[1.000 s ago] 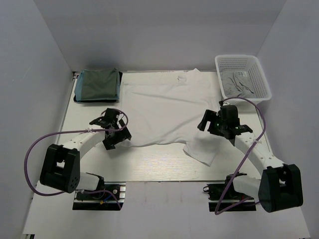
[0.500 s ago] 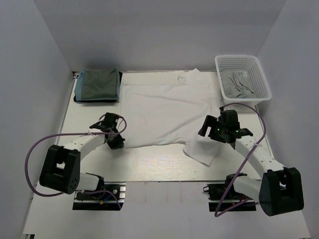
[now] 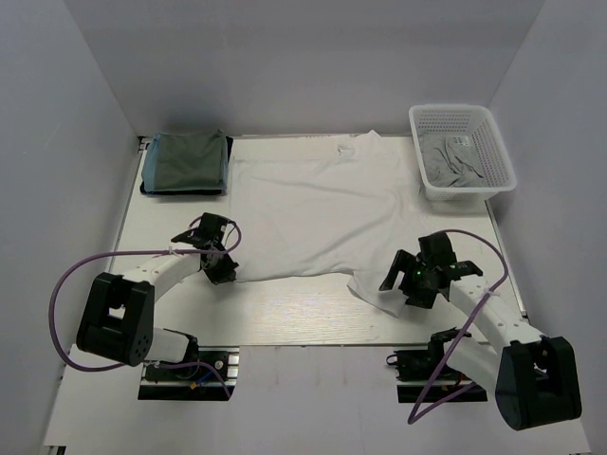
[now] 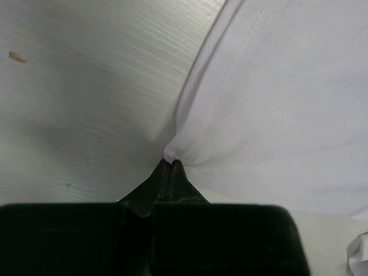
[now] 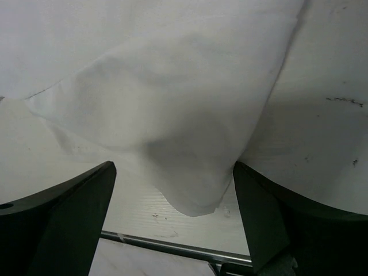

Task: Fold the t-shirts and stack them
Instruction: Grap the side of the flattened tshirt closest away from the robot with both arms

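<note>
Your left claw (image 4: 171, 165) pinches the near-left hem of the white t-shirt (image 3: 313, 204). Your right claw (image 5: 172, 172) gapes wide directly over its near-right corner, not yet gripping.

The left arm (image 3: 156, 275) stretches forward from its base, forearm lying low and angled inward. Its wrist tips down, so the left tool (image 3: 221, 269) points at the surface. In the left wrist view the two fingertips (image 4: 171, 168) are pressed together with no gap, nipping a small fold at the edge of the white t-shirt (image 4: 276, 86).

The right arm (image 3: 484, 318) bends forward and inward from its base, wrist turned toward the middle. The right tool (image 3: 400, 292) is spread wide. Its two dark fingers (image 5: 63, 213) stand well apart at either side of the right wrist view, gripping nothing.
</note>
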`<state>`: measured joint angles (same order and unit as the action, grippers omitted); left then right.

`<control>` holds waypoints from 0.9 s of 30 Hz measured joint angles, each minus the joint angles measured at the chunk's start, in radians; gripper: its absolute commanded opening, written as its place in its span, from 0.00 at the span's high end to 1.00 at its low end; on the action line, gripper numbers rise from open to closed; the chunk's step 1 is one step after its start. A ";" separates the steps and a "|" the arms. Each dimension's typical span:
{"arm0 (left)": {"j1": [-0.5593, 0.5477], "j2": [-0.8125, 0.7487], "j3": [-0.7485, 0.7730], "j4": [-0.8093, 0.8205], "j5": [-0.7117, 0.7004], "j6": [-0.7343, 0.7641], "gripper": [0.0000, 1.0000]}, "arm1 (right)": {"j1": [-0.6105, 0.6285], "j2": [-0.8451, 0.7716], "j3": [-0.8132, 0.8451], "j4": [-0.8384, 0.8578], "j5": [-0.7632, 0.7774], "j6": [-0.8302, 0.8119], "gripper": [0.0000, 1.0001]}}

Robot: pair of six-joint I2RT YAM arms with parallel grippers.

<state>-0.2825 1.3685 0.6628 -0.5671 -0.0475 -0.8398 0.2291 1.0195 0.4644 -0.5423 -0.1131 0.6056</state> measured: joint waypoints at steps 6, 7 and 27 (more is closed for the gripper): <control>0.000 -0.001 0.004 -0.016 -0.005 0.000 1.00 | 0.000 0.047 0.006 0.020 -0.077 0.019 0.21; 0.000 -0.001 0.004 -0.018 -0.005 0.000 1.00 | -0.001 0.056 0.010 0.016 -0.093 0.022 0.21; -0.001 0.011 0.019 -0.039 -0.005 0.000 1.00 | 0.001 0.064 -0.005 -0.117 -0.098 0.068 1.00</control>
<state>-0.2836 1.3800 0.6823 -0.6064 -0.0528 -0.8394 0.2298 1.0840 0.4599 -0.6590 -0.2115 0.6739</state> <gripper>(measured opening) 0.009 0.012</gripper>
